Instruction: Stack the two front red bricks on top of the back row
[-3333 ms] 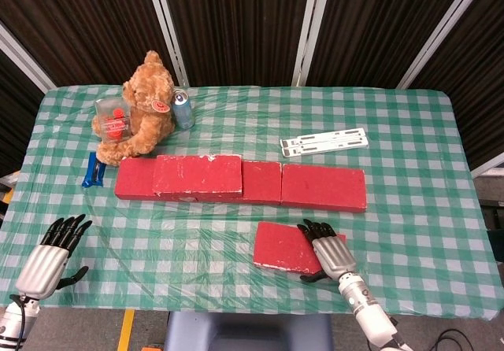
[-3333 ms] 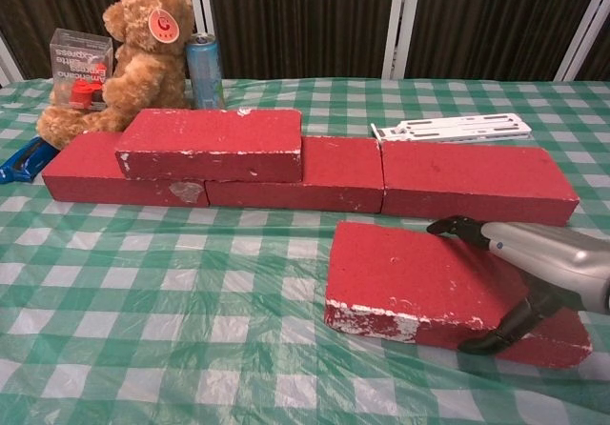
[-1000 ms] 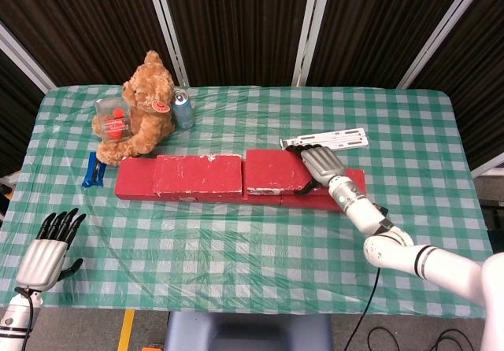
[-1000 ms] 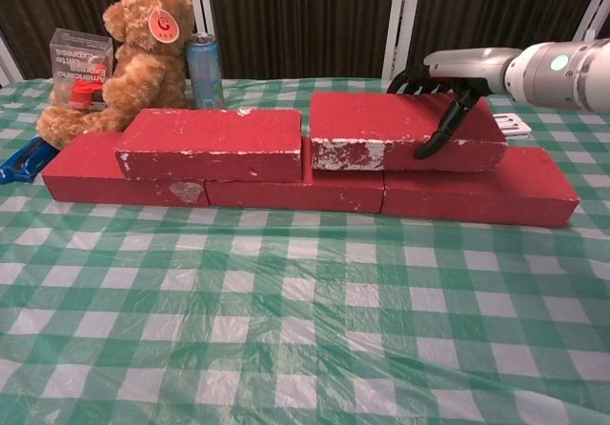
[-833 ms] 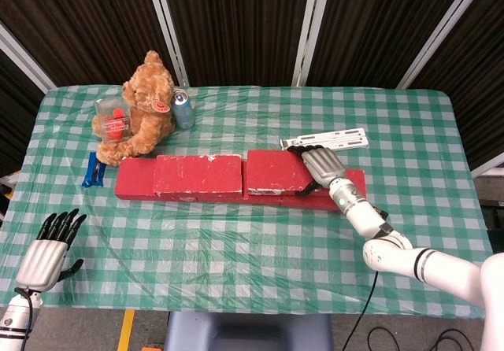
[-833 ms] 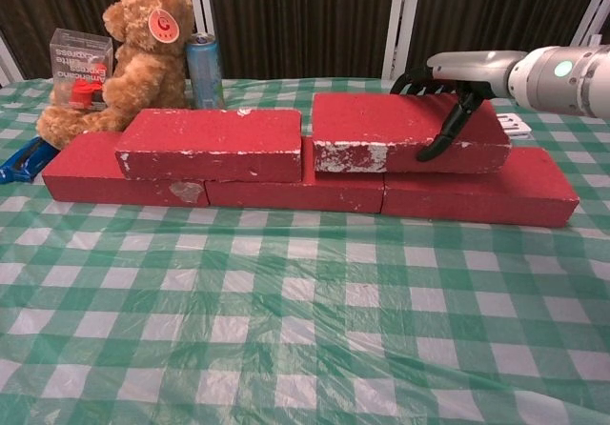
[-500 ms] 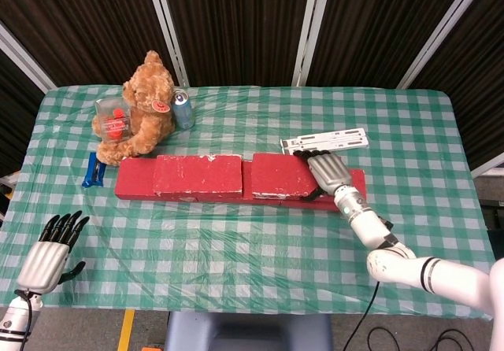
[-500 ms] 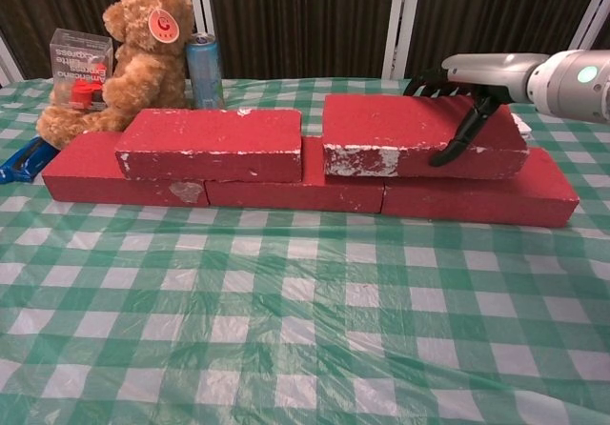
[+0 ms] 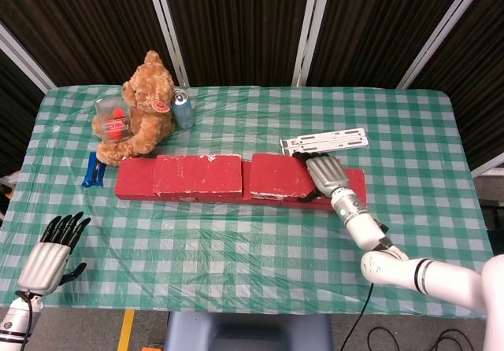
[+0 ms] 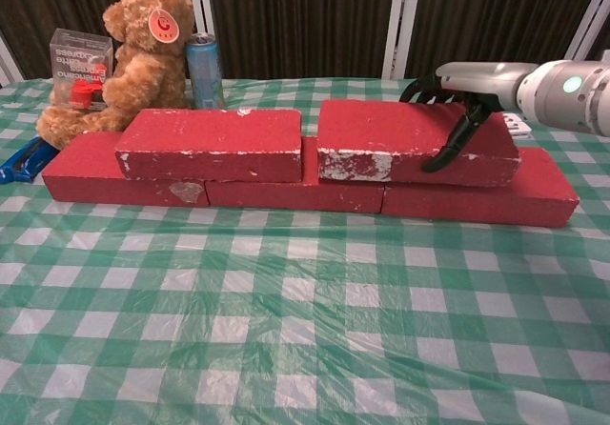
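Observation:
Three red bricks form the back row (image 9: 346,190) (image 10: 486,194) across the table's middle. One red brick (image 9: 197,174) (image 10: 212,142) lies on top of the row at the left. A second red brick (image 9: 279,175) (image 10: 400,139) lies on top at the right, beside the first. My right hand (image 9: 327,174) (image 10: 467,96) grips its right end, fingers over the back edge and thumb down the front face. My left hand (image 9: 51,253) hovers open, fingers apart, off the table's front left corner, seen only in the head view.
A teddy bear (image 9: 146,103) (image 10: 143,44), a blue can (image 9: 183,108) (image 10: 204,68) and a clear box (image 9: 113,117) (image 10: 81,68) stand behind the row's left end. A blue item (image 9: 93,170) lies at the left. A white strip (image 9: 324,141) lies behind my right hand.
My right hand has carried the front brick up from the table's near side onto the back row, then shifted it a little right and partly back left. The left hand barely moved.

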